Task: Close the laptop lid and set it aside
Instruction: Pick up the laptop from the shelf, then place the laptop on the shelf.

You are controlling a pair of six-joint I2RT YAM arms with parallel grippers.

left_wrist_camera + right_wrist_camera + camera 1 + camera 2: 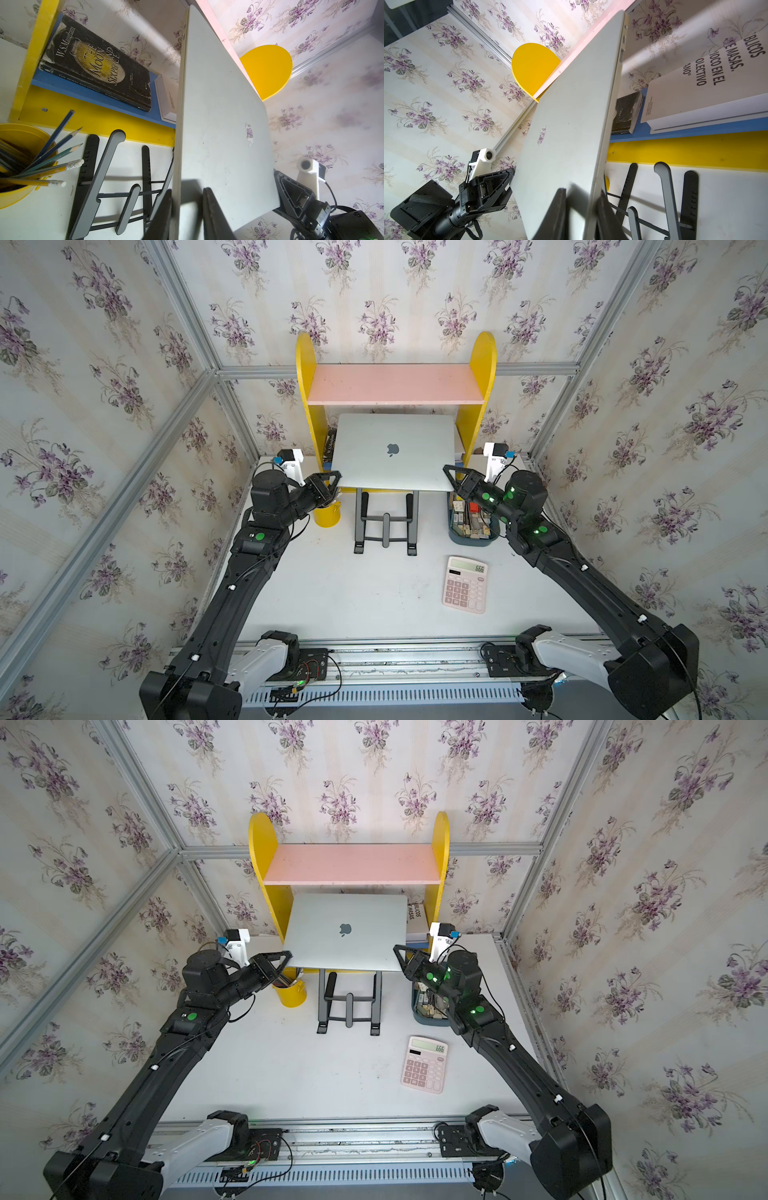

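over white table (332, 597), before yellow-and-pink shelf (395, 385): laptop (395, 472) hangs above black stand (386, 526), seemingly clear of it. lid (390, 431) already shut, logo up. step in hand: setting aside. next move calls for both arms travelling together, level, to bare tabletop, missing pink calculator (465, 585). laptop: thin rigid slab, smooth matte silver, rounded corners, likely slippery. left gripper (334, 481), right gripper (449, 475): each clamped on a near corner, fingers pinching top and underside.

The laptop (374, 464) covers the top of the stand (386, 526) and most of the white book (417, 915)
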